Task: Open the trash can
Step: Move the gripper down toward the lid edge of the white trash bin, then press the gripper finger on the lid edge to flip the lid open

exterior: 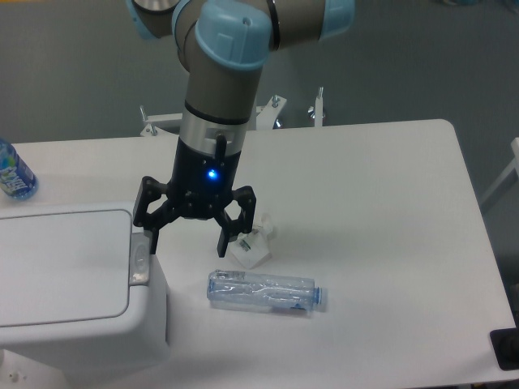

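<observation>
Camera view: the trash can [73,284] is seen at the tabletop's [381,227] eight o'clock corner, its flat lid [61,263] shut and level. Its grey push-button latch [139,263] sits on the three o'clock edge of the lid, so the can is judged to face three o'clock, with the lid's long axis running from nine to three o'clock. The gripper [187,241] is held just above that edge, spread wide and holding nothing; one of the fingers [152,235] hangs right over the latch, while the other hangs in open air, high above the tabletop. A clear plastic bottle [263,292] lies on its side at the gripper's five o'clock, and a blue-labelled bottle [14,172] is cut off at the nine o'clock border.

A slip is judged possible: the latch is narrow, so a finger pressed slightly off it would land on the rim and nothing would be released.
</observation>
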